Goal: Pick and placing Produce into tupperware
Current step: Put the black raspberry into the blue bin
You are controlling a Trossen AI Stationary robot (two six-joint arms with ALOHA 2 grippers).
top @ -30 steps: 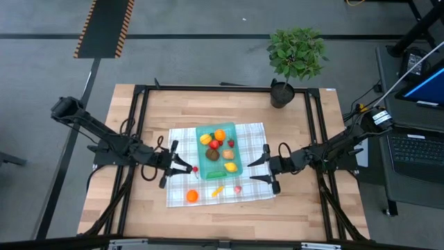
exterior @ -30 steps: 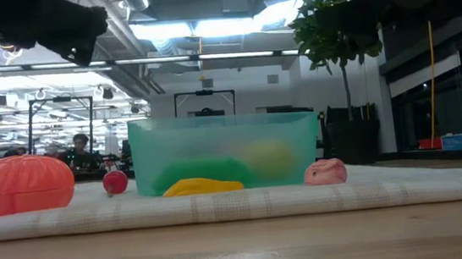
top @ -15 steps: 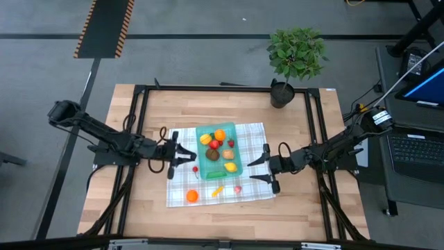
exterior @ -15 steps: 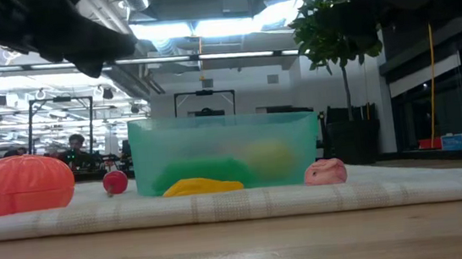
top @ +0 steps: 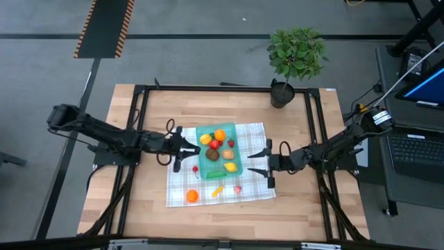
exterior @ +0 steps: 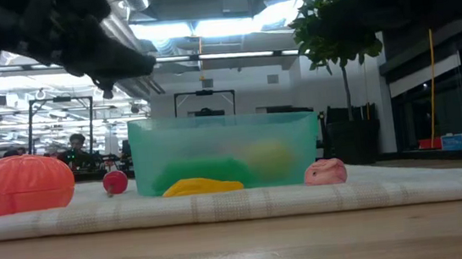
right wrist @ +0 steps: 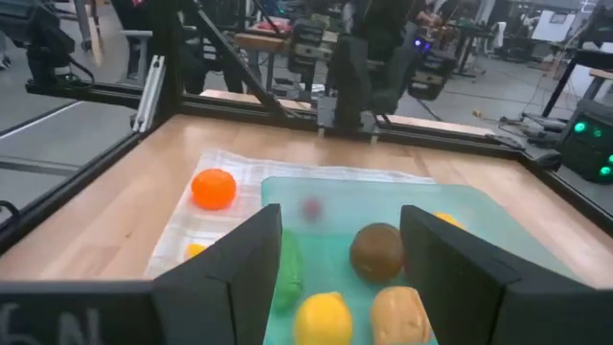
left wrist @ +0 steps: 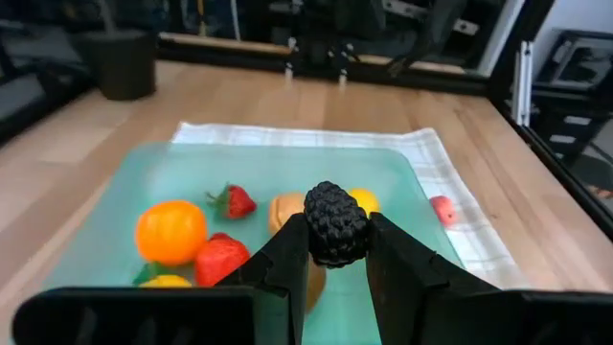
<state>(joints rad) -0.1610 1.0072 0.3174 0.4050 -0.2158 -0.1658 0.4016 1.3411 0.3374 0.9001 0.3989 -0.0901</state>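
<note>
Blackberry held at the left edge of the tupperware (top: 218, 149), which sits mid-table on the checked cloth (top: 253, 132).

From above we see the teal container already holding an orange (top: 220, 135), yellow, red and brown pieces, with an orange fruit (top: 191, 196), a yellow piece (top: 218, 190) and a pink one (top: 237, 188) loose on the cloth's near side. The left gripper (top: 182, 147) hangs just left of the container, and only its wrist view shows what it carries — its fingers are clamped on a dark bumpy blackberry (left wrist: 335, 222) above the container's contents. The right gripper (top: 267, 165) waits at the container's right, fingers spread wide and empty. The low view also shows a small red piece (exterior: 115, 181) on the cloth beside the container's wall — visible from above near the left gripper.
</note>
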